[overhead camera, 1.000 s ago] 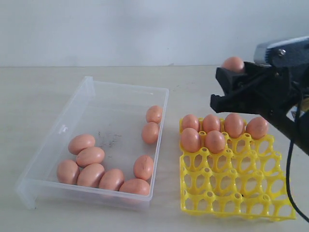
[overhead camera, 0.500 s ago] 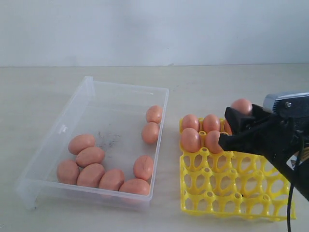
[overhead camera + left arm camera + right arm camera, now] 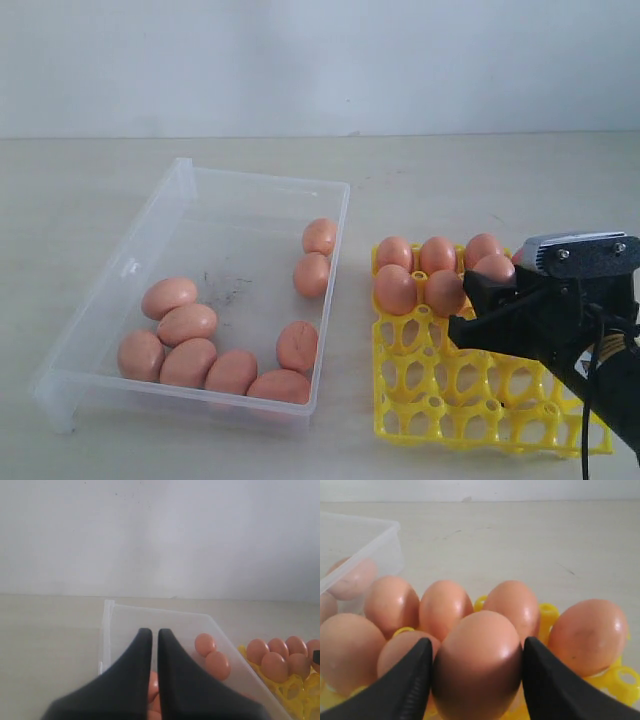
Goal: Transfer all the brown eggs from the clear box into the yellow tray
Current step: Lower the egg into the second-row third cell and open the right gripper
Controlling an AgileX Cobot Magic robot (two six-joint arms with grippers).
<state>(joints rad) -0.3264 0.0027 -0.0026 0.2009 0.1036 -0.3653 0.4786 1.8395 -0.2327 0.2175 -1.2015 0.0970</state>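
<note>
A: Light?
B: Bright, even, diffuse — only faint soft shadows under the clear box (image 3: 150, 225) on the table (image 3: 80, 180).
A: Glare, blur?
B: Small highlights on the brown eggs (image 3: 477, 660) in the right wrist view — left tool (image 3: 154, 632) up close is soft, out of focus.

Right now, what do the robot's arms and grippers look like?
The right gripper is matte black and angular, with flat tapered fingers and a silver-grey housing with screws on top. A thin black cable runs along its arm. Of the left gripper, only two smooth black fingers show, narrowing to rounded tips.
</note>
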